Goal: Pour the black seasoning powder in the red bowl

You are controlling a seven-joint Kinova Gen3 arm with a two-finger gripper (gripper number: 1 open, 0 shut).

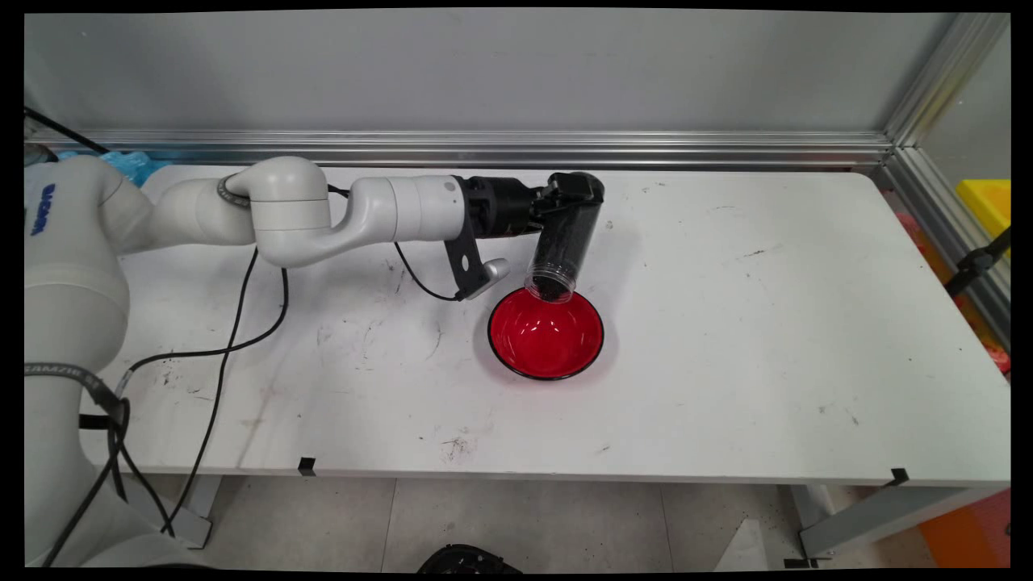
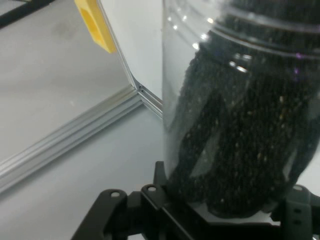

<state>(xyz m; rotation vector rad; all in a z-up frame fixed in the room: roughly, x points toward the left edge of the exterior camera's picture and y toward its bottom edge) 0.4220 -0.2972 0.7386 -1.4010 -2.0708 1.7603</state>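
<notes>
Gripping clear plastic cylindrical jar (image 1: 562,242) filled with dark granules, black two-finger gripper (image 1: 565,194) has fingers clenched on jar's upper end. We see jar tilted, open mouth down, just above far rim of round red bowl with black edge (image 1: 546,335). Bowl rests mid white table (image 1: 767,323). We note grey wall (image 1: 484,73) behind.
</notes>
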